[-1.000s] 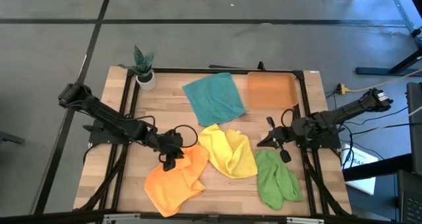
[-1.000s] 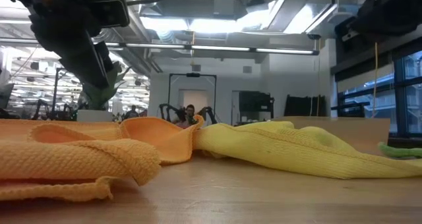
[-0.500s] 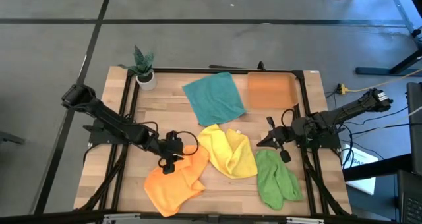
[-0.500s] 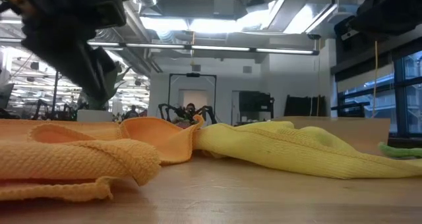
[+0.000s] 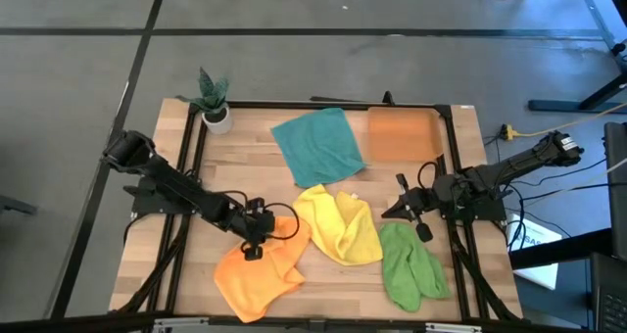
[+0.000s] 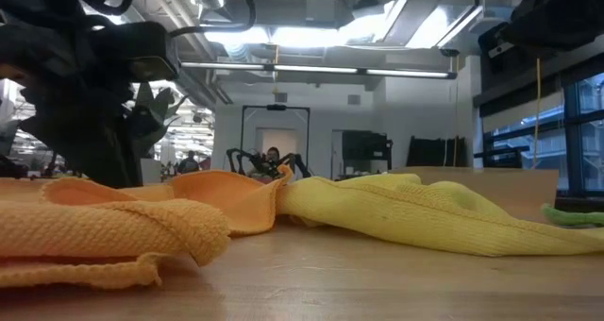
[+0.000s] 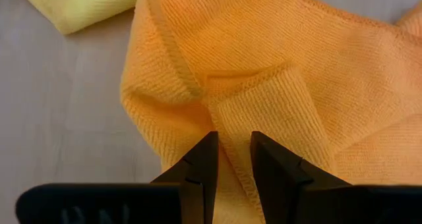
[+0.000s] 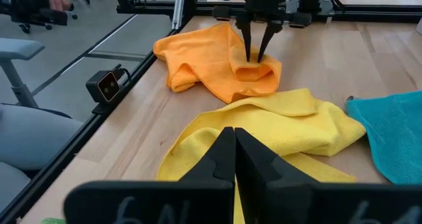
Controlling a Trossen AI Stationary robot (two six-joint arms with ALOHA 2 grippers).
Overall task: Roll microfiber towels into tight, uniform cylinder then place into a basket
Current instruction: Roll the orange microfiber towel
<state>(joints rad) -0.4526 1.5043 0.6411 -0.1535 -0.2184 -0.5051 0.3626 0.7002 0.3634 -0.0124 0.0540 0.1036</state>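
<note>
The orange towel (image 5: 260, 274) lies crumpled at the near left, with a raised fold (image 8: 254, 69) on its far part. My left gripper (image 5: 253, 247) has come down over that fold, slightly open, its tips (image 7: 234, 141) standing on either side of the fold's ridge. The yellow towel (image 5: 338, 225) is bunched at the centre and its edge touches the orange one. The teal towel (image 5: 316, 144) lies flat at the back, and the green towel (image 5: 411, 264) is at the near right. The orange basket (image 5: 402, 134) sits at the back right. My right gripper (image 5: 392, 212) hovers shut over the right side. My left gripper comes at the orange towel's raised fold (image 7: 227, 118) slanting down from the table's left. Its fingers (image 8: 249, 49) reach the fold's top. I cannot tell whether they touch the cloth.
A white pot with a green plant (image 5: 214, 103) stands at the far left corner. A black frame rail (image 5: 323, 105) borders the table. Bare wood shows between the teal and orange towels.
My left gripper has sunk toward the orange towel, shifting a little toward the near edge and rolling slightly. None of the towels has moved.
</note>
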